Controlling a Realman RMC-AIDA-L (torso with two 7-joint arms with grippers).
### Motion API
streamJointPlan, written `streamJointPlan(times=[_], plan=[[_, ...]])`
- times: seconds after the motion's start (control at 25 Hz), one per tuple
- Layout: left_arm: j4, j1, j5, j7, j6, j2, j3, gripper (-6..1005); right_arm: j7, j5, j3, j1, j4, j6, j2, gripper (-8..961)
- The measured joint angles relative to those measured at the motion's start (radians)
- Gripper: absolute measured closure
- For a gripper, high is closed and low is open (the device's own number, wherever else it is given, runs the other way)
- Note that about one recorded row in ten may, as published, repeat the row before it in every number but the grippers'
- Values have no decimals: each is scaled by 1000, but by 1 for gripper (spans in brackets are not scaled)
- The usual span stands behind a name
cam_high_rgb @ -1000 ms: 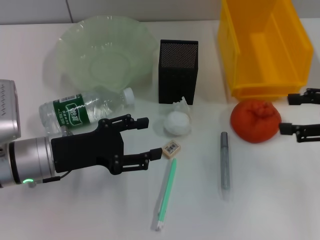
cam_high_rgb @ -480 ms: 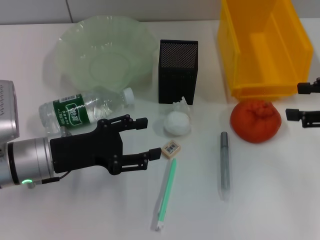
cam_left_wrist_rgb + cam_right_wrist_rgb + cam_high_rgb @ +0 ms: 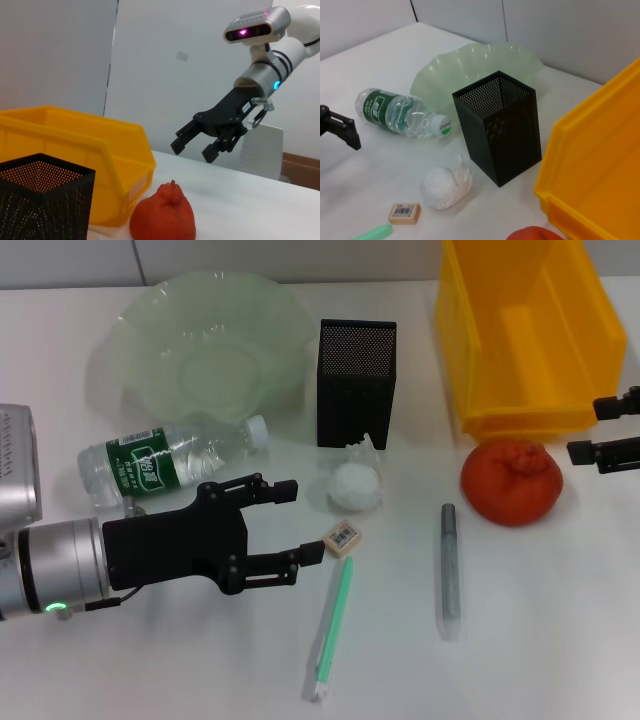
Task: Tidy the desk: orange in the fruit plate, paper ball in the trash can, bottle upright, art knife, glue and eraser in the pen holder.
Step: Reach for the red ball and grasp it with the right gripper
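The orange lies in front of the yellow trash can. My right gripper is open and empty, just right of the orange, apart from it; the left wrist view shows it above the orange. My left gripper is open and empty; its near fingertip is next to the eraser. The paper ball sits in front of the black pen holder. The bottle lies on its side in front of the fruit plate.
A slim green stick and a grey pen-shaped stick lie on the white desk in front. The right wrist view shows the bottle, pen holder, paper ball and eraser.
My right gripper has moved back toward the trash can, from beside the orange's front to its upper right. The left gripper has barely shifted.
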Motion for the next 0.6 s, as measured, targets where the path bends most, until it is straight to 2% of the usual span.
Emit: streamJointPlan(times=[0.32,0.6], plan=[[-3,3,0,0,-2,1,0,263,5,-38,-103,15,34,76,10,123],[-3,5,0,-7,-1,1,-1,269,-29,-38,-180,13,87,177,29,123]])
